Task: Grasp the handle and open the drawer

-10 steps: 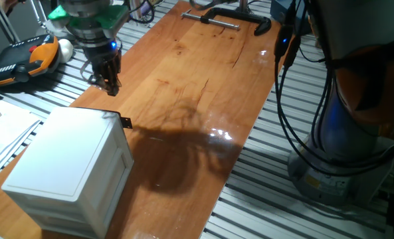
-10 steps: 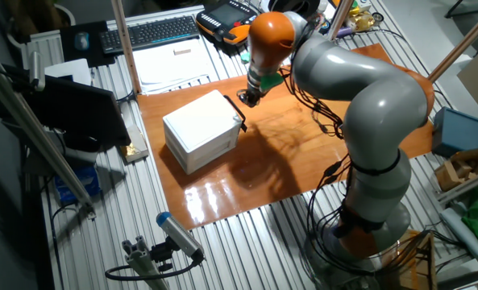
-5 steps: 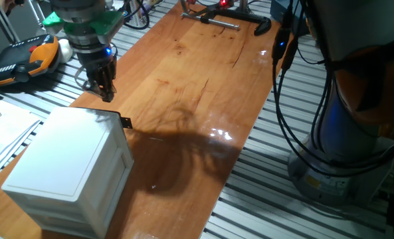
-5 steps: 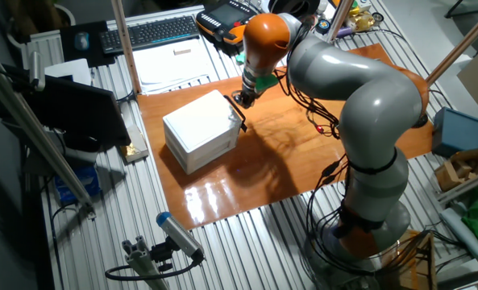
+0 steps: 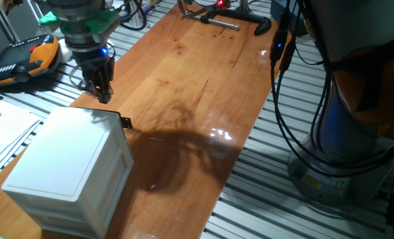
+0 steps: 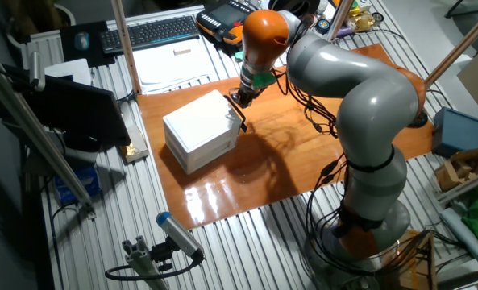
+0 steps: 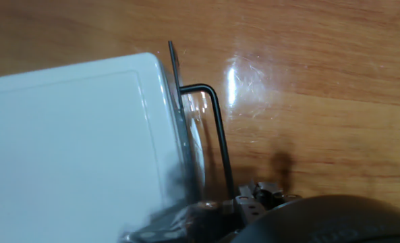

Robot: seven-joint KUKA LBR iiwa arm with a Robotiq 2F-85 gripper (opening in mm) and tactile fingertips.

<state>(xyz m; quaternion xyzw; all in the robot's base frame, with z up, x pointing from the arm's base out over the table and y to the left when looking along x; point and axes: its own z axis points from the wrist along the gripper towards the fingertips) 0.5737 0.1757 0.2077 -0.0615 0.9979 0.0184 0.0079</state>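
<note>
Wooden tabletop point(image 5: 203, 99), white cabinet's top drawer point(image 5: 113, 136), gripper point(image 5: 103, 96) just above it, handle point(image 5: 125, 122) beside the jaws, jaw state unclear.

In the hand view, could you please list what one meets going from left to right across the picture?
White cabinet top → black handle along its edge → bare wooden table.

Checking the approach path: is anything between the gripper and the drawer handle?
Nothing: in one fixed view only air separates the gripper from the handle below it.
</note>
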